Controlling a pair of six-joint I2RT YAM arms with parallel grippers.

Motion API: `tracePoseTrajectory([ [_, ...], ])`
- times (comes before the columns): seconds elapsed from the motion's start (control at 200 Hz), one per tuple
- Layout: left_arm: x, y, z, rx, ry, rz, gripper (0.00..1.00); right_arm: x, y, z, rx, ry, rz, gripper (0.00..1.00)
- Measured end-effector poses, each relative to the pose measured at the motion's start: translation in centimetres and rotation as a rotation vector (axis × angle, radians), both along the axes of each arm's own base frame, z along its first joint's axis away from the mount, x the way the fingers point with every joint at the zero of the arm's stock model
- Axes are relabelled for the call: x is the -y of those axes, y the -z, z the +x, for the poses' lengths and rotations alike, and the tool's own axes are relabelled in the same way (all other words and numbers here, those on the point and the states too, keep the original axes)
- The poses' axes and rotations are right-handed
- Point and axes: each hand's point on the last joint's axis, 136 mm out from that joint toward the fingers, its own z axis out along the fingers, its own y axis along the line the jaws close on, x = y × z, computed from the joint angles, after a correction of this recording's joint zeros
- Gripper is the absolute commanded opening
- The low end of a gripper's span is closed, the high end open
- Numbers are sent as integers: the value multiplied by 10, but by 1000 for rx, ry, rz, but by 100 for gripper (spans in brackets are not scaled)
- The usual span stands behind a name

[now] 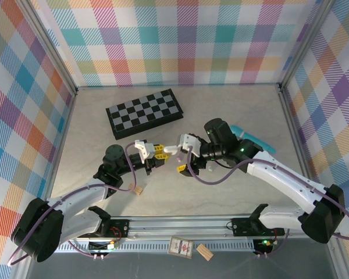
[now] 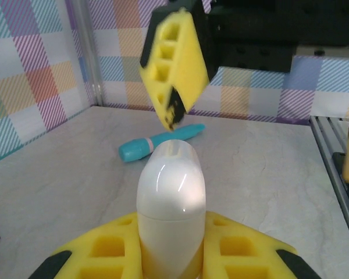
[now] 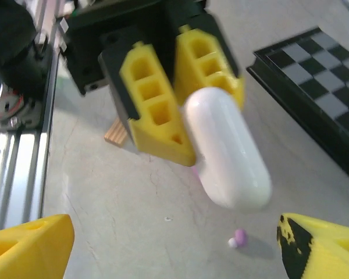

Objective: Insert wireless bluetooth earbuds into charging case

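My left gripper (image 1: 156,152) is shut on a white pebble-shaped charging case (image 1: 169,149), held above the table with its rounded end sticking out past the yellow fingers (image 3: 157,116). In the left wrist view the case (image 2: 171,192) stands between my left gripper's (image 2: 173,225) pads, a seam across its middle and the lid looking closed. My right gripper (image 1: 184,156) is open just right of the case. In the right wrist view it (image 3: 174,253) spreads wide below the case (image 3: 227,151). A tiny purple and white earbud (image 3: 238,238) lies on the table beneath the case.
A folded black-and-white chessboard (image 1: 144,112) lies at the back of the table. There is a teal pen (image 1: 250,136) behind the right arm and a tan wooden block (image 1: 139,189) near the left arm. Another block (image 1: 205,251) and a card (image 1: 180,247) rest on the front rail.
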Motion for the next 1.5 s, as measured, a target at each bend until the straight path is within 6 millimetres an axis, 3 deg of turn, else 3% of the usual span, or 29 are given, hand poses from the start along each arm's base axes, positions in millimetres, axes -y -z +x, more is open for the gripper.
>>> tracePoseTrajectory([
  [0.155,0,-5,-5,14,24,7,5,-6,7,4,98,-88,-29,79],
  [0.295,1,-1,-7,-1,37,19,5,-11,8,7,115,-116,-36,56],
  [0.35,1,1,-8,-8,41,24,5,-13,6,7,122,-124,-32,53],
  [0.475,1,2,-10,-12,56,26,5,-14,3,8,132,-133,-19,38],
  [0.655,2,3,-13,-18,72,31,5,-15,3,11,127,-128,-14,24],
  [0.73,2,5,-13,-22,71,35,6,-15,4,11,123,-125,-14,23],
  [0.81,2,5,-12,-22,65,35,16,-14,4,12,120,-121,-16,22],
  [0.925,0,2,-10,-22,45,30,40,-15,2,15,114,-99,-8,21],
  [0.945,0,2,-9,-20,37,29,50,-15,2,16,111,-90,-7,20],
  [1.01,-2,-2,-4,-16,5,18,97,-12,2,21,92,-59,-4,20],
  [1.02,-2,-2,-3,-16,2,16,100,-12,2,22,88,-52,-2,20],
  [1.14,-7,-12,4,5,-58,-10,100,-3,5,46,72,70,19,20],
  [1.265,-15,-18,13,34,-132,-19,100,18,24,83,-4,273,41,20],
  [1.415,-26,-7,28,25,-246,26,100,40,54,134,-166,556,74,20],
  [1.5,-33,1,37,10,-307,59,100,42,76,156,-292,684,74,20],
])
